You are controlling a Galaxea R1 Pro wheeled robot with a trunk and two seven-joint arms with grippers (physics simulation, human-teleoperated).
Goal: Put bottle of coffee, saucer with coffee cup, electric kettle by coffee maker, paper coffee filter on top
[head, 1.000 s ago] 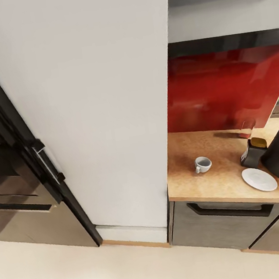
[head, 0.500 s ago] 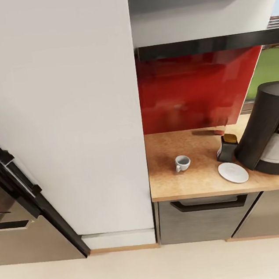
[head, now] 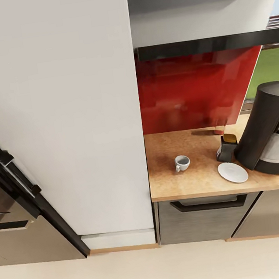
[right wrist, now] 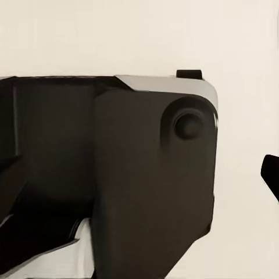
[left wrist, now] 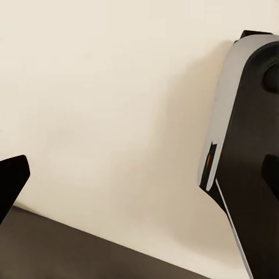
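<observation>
- The coffee cup (head: 182, 162) stands upright on the desk (head: 194, 185), handle turned toward the tall white panel (head: 65, 114), well apart from the saucer (head: 233, 172).
- The saucer lies bare near the desk's front edge, just beside the foot of the coffee maker (head: 269, 130); the cup belongs on it, so the coming move, as I judge it, is a carry of the cup toward the coffee maker's side, roughly along the desk's front edge.
- The bottle of coffee (head: 227, 147) already stands on the desk, tan cap up, close against the coffee maker and just behind the saucer.
- No filter sits on the coffee maker's top, and I see no kettle on the visible stretch of desk, so I judge about 2 of the 5 placements done.
- Neither arm reaches into the head view; both wrist views look at pale floor and dark parts of the robot's own body, so I cannot tell which arm is nearer the cup.
- Left pincer: 2 dark fingertips show, one at each side edge of the frame, wide apart. Right pincer: 1 dark tip (right wrist: 271, 174), width not readable.
- The desk is speckled tan wood-look over grey drawer fronts (head: 212, 218), with a glossy red backsplash (head: 190, 88) and a thin black kitchen shelf (head: 206, 44) above it.
- A dark oven front (head: 5, 194) flanks the white panel on the far side, over a pale floor (head: 154, 273).
</observation>
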